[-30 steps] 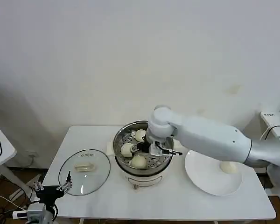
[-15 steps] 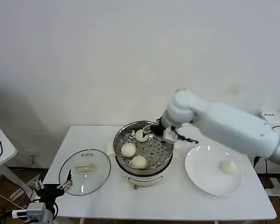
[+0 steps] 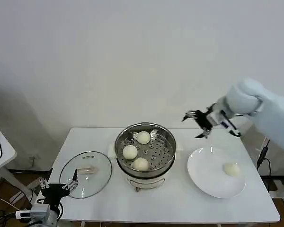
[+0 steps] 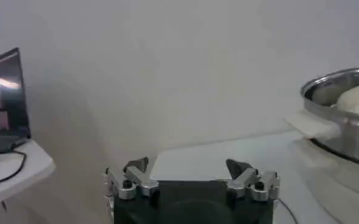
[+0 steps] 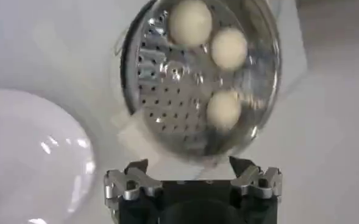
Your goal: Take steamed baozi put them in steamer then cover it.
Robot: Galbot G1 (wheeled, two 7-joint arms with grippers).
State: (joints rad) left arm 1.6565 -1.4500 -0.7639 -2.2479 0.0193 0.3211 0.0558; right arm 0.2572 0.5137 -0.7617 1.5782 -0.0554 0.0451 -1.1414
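The steel steamer (image 3: 145, 152) stands mid-table with three baozi on its perforated tray: one at the back (image 3: 143, 137), one on the left (image 3: 129, 152), one at the front (image 3: 141, 164). A fourth baozi (image 3: 232, 169) lies on the white plate (image 3: 206, 177) at the right. My right gripper (image 3: 198, 125) hangs open and empty in the air, between the steamer and the plate, above table height. Its wrist view looks down on the steamer (image 5: 197, 79) with the three baozi (image 5: 190, 21). My left gripper (image 3: 57, 188) is parked above table height by the table's front left corner, open and empty.
A clear glass lid (image 3: 86, 173) with a pale handle lies flat on the table left of the steamer. A small side table (image 3: 0, 151) with a cable stands at the far left. The white wall is close behind the table.
My right gripper has left the steamer, rising and swinging right toward the plate side with nothing in it. A third baozi stays on the steamer tray. The left arm has barely moved.
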